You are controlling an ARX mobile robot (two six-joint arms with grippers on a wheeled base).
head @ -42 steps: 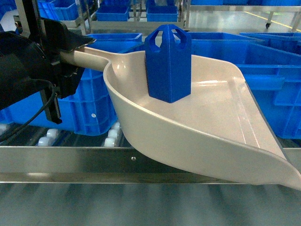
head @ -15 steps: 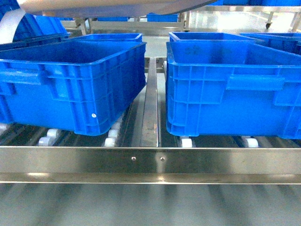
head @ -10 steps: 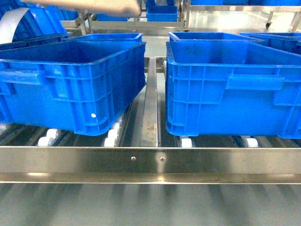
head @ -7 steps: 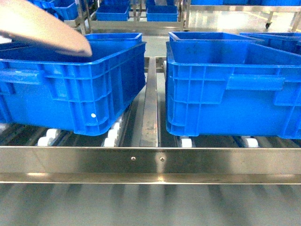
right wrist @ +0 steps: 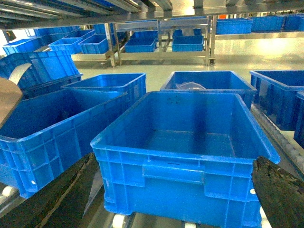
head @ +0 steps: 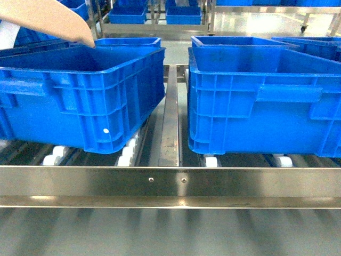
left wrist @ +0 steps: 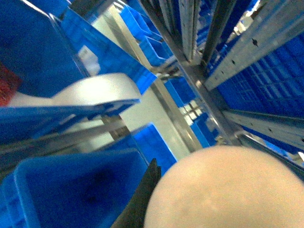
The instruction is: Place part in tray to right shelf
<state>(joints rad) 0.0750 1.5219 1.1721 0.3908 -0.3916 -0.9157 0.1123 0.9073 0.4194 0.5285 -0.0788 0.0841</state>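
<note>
Tray: the large beige plastic dustpan-shaped tray (head: pixel 50 21) hangs tilted at the upper left of the head view, its lip pointing down over the left big blue plastic crate (head: pixel 80 96); the left wrist view shows only its rounded beige underside (left wrist: pixel 223 190).
Part: the small bright-blue hexagonal part shows in no view; I cannot tell whether it lies in the left crate or is hidden in the tray.
Right shelf: the stainless-steel roller shelf (head: pixel 170 181) carries both crates, with its centre divider (head: pixel 170 117) between them.
Right crate: the right big blue plastic crate (right wrist: pixel 190 156) looks empty in the right wrist view.
Left arm: raised high at the left, out of the head view; judged to carry the tray by its handle, the jaws closed on it.
Right arm: held low in front of the right crate, the right gripper (right wrist: pixel 175 199) spread wide and holding nothing.
Step in hand: judged to be tipping the tray over a crate.
Doing it well: keep the lip inside the crate's rim, tilt gradually so the part slides instead of bouncing, and check that the crate is the intended one.
</note>
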